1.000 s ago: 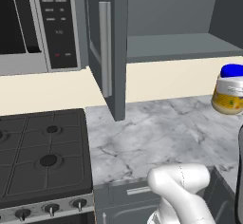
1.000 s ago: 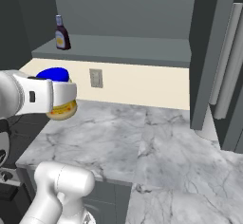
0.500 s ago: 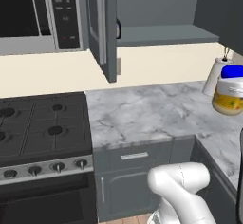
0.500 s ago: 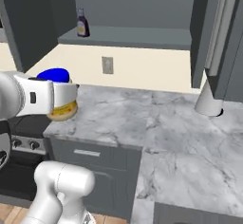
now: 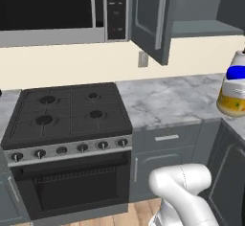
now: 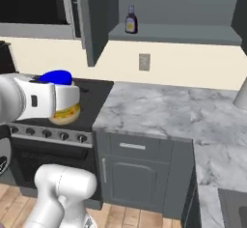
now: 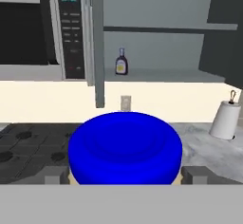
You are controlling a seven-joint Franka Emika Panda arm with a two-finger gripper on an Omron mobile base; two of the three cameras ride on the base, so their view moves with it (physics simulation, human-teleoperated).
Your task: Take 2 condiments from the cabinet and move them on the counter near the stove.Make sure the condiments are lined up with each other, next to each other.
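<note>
Left base view / jar: squat yellow jar (image 5: 233,96) with blue lid at the right edge of the view, lifted above the marble counter (image 5: 165,100); the fingers around it are cut off by the frame edge
Left base view / stove: black stove (image 5: 67,112) well to the side of the jar, with the counter between them; knobs along its silver front strip
Left base view / cabinet: cabinet (image 5: 155,19) door swung open above the counter; microwave (image 5: 57,9) beside it, above the stove

Right base view / gripper: gripper (image 6: 62,101) on the white arm at the left of the view; jaws closed on the jar (image 6: 61,110), blue lid showing above the hand, yellow body below it
Right base view / jar position: held in the air in front of the stove (image 6: 62,111), beside the counter (image 6: 159,113) edge; touching no surface
Right base view / bottle: dark brown bottle (image 6: 130,20) upright on the cabinet (image 6: 169,9) shelf, well above and beyond the jaws

Hand view / jaws: set wide, one grey pad on each side of the jar (image 7: 125,149); blue lid between them, close to the camera
Hand view / bottle: bottle (image 7: 121,62) upright on the cabinet shelf (image 7: 161,76), straight ahead of the jaws and higher
Hand view / surroundings: microwave (image 7: 42,31) ahead on one side; paper towel roll (image 7: 225,119) on the counter on the other side
</note>
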